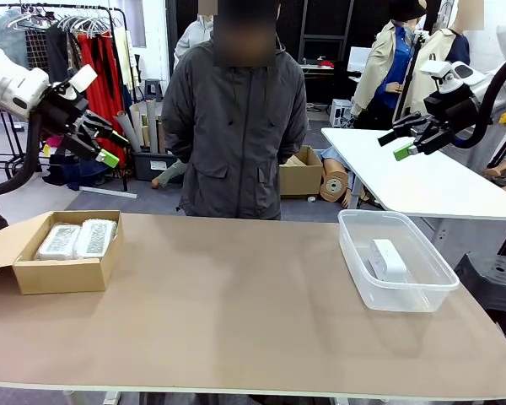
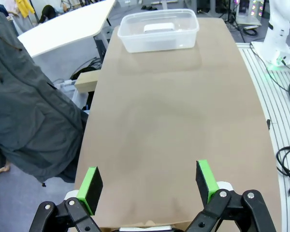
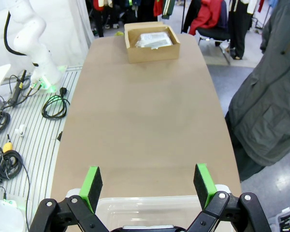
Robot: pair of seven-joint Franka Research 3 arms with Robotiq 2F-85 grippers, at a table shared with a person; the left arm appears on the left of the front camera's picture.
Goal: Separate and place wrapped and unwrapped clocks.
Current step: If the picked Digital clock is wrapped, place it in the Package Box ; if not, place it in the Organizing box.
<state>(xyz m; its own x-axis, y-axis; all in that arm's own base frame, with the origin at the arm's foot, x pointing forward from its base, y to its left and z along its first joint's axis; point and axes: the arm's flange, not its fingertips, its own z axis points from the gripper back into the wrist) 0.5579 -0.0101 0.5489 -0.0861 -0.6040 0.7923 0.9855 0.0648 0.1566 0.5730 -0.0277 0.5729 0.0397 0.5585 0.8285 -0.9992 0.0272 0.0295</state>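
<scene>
The sorting looked finished: two crinkly plastic-wrapped clocks [image 1: 77, 239] lay side by side in the brown cardboard box [image 1: 59, 274], the bare white rounded clock [image 1: 387, 260] in the clear plastic tub [image 1: 405, 297]; left gripper [image 1: 103, 143] and right gripper [image 1: 404, 137] hung raised, jaws spread, empty

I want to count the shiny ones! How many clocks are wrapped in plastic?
2: both wrapped clocks lie side by side in the cardboard box. None seem hidden.

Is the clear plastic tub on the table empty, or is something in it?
Not empty: the clear tub holds one bare white clock, lying on its bottom.
</scene>
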